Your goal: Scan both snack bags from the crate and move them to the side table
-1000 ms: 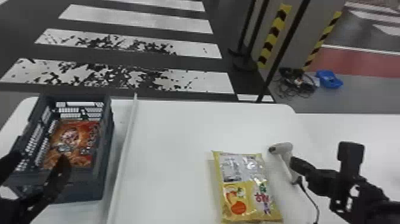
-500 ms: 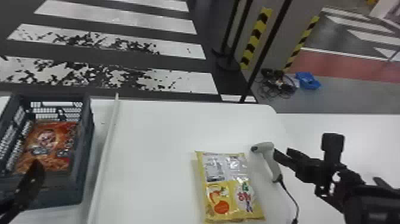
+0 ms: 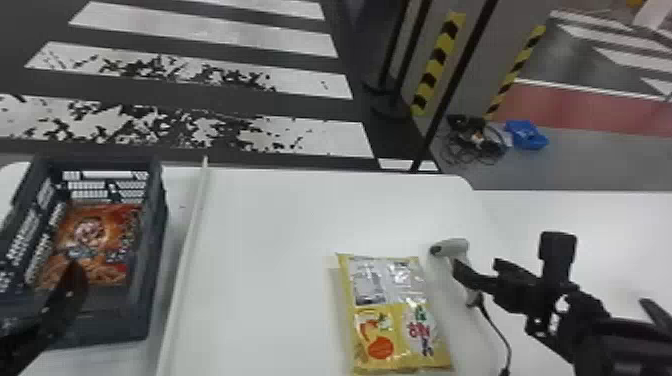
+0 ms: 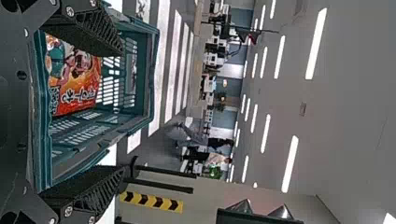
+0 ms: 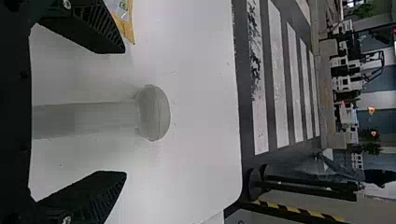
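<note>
The orange snack bag (image 3: 95, 245) lies in the dark crate (image 3: 157, 235). Over the crate's near end is my left gripper (image 3: 65, 295). In the left wrist view that gripper (image 4: 122, 109) is open, with the crate (image 4: 152, 74) and orange bag (image 4: 77, 84) beyond its fingers. The yellow snack bag (image 3: 395, 315) rests flat on the table, left of the pale scanner (image 3: 452, 247). My right gripper (image 3: 475, 280) is at the scanner's handle. From the right wrist, the gripper (image 5: 125, 112) stands open, the scanner (image 5: 154, 112) lying between its spread fingers.
A raised white strip (image 3: 187, 250) runs between the crate and the yellow bag. The scanner's black cable (image 3: 495, 327) trails toward the front. At the right is another white tabletop (image 3: 615, 215). A dark pole (image 3: 457, 75) rises beyond the table's far edge.
The head view swung right and then partly back. Relative to the table, my right gripper has moved left toward the scanner's handle. The bags lie as before, and my left gripper stays over the crate.
</note>
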### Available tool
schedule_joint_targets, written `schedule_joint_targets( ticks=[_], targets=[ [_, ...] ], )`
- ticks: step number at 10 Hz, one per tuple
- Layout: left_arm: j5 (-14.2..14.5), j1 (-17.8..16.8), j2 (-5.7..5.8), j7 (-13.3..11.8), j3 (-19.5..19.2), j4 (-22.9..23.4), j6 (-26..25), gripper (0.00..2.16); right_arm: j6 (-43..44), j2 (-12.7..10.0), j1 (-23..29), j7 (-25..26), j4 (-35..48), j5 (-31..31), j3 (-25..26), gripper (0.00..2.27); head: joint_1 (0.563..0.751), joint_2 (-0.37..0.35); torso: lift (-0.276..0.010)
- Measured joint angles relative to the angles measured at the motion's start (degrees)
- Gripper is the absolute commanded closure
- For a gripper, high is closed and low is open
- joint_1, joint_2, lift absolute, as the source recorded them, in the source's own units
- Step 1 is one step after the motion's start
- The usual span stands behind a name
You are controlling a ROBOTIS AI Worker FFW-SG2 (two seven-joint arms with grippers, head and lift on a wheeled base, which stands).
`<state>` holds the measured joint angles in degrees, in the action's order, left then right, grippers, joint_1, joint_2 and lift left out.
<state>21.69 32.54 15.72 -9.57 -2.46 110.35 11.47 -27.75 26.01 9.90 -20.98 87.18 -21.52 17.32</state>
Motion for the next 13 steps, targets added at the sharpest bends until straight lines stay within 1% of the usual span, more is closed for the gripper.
schedule_joint_targets(
  ticks=[2, 4, 5, 6, 7, 8, 10, 12, 13],
  targets=[
    [0.0, -0.1, -0.05, 0.0, 0.0, -0.4, 0.0, 0.14, 2.6, 0.3, -2.5, -2.6, -4.9, 0.3, -1.4, 0.08, 0.695, -0.253, -0.095],
    [0.0, -0.1, -0.08, 0.0, 0.2, -0.6, 0.0, 0.14, 4.6, 0.4, -3.7, -3.6, -8.5, 0.3, -3.0, 0.1, 0.695, -0.246, -0.095],
    [0.0, -0.2, -0.08, 0.0, 0.4, -0.5, 0.0, 0.14, 5.4, 0.4, -4.2, -4.2, -10.2, 0.8, -3.6, 0.25, 0.695, -0.247, -0.095],
    [0.0, -0.1, -0.03, 0.0, 0.5, -0.3, 0.0, 0.14, 6.0, 1.0, -5.0, -4.6, -12.0, 1.5, -4.7, 0.64, 0.695, -0.25, -0.095],
    [0.0, 0.0, 0.05, 0.0, 0.5, -0.1, 0.0, 0.14, 6.1, 1.7, -6.4, -5.3, -14.2, 2.7, -6.0, 1.82, 0.695, -0.254, -0.095],
    [0.0, 0.2, 0.13, 0.0, 0.5, 0.2, 0.0, 0.14, 5.3, 2.3, -7.6, -5.4, -15.7, 4.1, -7.3, 2.25, 0.695, -0.256, -0.095],
    [0.0, 0.4, 0.15, -0.1, 0.5, 0.5, 0.0, 0.14, 5.0, 2.7, -8.1, -5.1, -16.3, 5.1, -8.3, 2.25, 0.695, -0.259, -0.095],
    [0.0, 0.4, 0.1, -0.1, 0.7, 0.7, 0.0, 0.14, 6.0, 2.7, -6.5, -2.7, -14.5, 4.2, -7.4, 2.25, 0.695, -0.266, -0.095],
    [0.0, 0.4, 0.09, -0.1, 0.7, 0.7, 0.0, 0.14, 5.7, 2.7, -5.1, -1.3, -12.4, 3.6, -6.4, 2.24, 0.695, -0.275, -0.095]
  ],
)
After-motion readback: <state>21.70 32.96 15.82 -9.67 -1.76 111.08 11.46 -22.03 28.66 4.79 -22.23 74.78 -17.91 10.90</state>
